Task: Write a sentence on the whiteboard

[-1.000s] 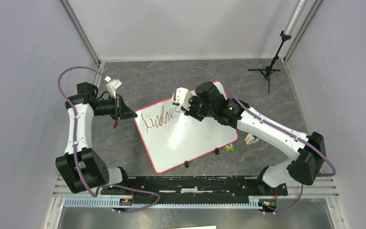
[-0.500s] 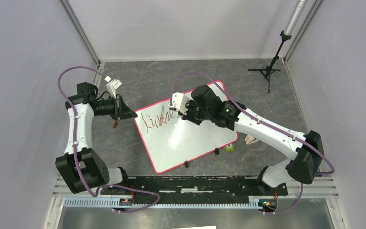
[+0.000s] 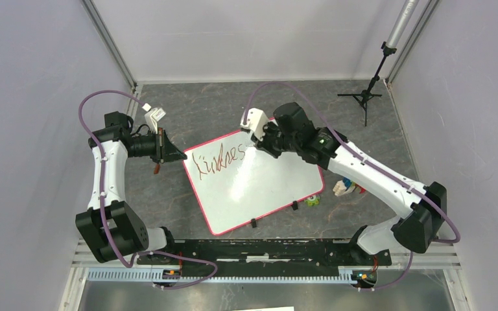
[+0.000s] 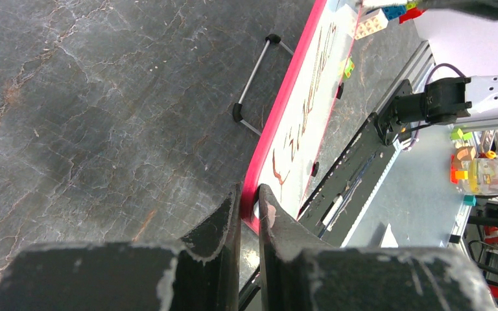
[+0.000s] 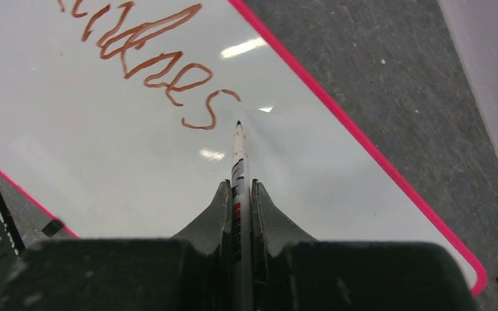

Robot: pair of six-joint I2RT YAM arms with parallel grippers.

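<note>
The whiteboard, glossy white with a red-pink border, stands raised above the grey floor. One line of reddish-brown scrawl, the sentence, runs along its upper left; it also shows in the right wrist view. My left gripper is shut on the board's left corner, its fingers pinching the red border. My right gripper is shut on a white marker, tip just right of the last letter and close above the board.
Two black clips sit on the board's near edge. Small coloured toys lie off its right corner. A black tripod stands at the back right. A wire stand holds the board up.
My right gripper with the marker has risen a little, uncovering the end of the written line. The left arm has not moved.
</note>
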